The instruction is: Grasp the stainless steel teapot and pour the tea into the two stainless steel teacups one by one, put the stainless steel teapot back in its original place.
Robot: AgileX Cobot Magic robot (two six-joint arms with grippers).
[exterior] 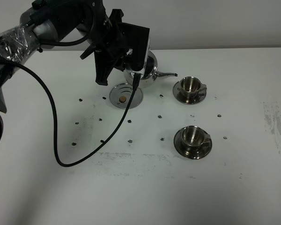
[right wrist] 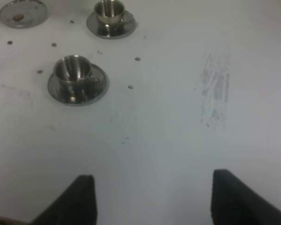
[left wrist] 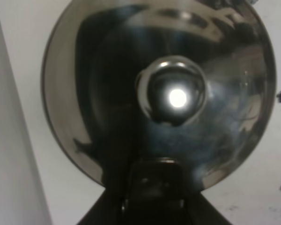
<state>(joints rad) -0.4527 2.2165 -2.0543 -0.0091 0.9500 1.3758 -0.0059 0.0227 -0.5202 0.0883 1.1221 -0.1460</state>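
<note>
My left gripper [exterior: 132, 64] is shut on the loop handle of the stainless steel teapot [exterior: 148, 70] and holds it above the table, just behind the empty round dish [exterior: 125, 97] with its tan dot. The spout [exterior: 167, 74] points right toward the far teacup [exterior: 191, 85] on its saucer. The near teacup [exterior: 193, 135] stands in front of it. The left wrist view looks down on the teapot lid [left wrist: 173, 91]. No tea shows. My right gripper [right wrist: 152, 183] is open and empty over bare table; both cups, far [right wrist: 108, 10] and near [right wrist: 74, 70], lie ahead of it.
A black cable [exterior: 56, 140] loops from the left arm down over the table's left middle. Small dark specks dot the white table around the dish and cups. A scuffed grey patch [exterior: 276, 124] marks the right side, also in the right wrist view [right wrist: 215, 89].
</note>
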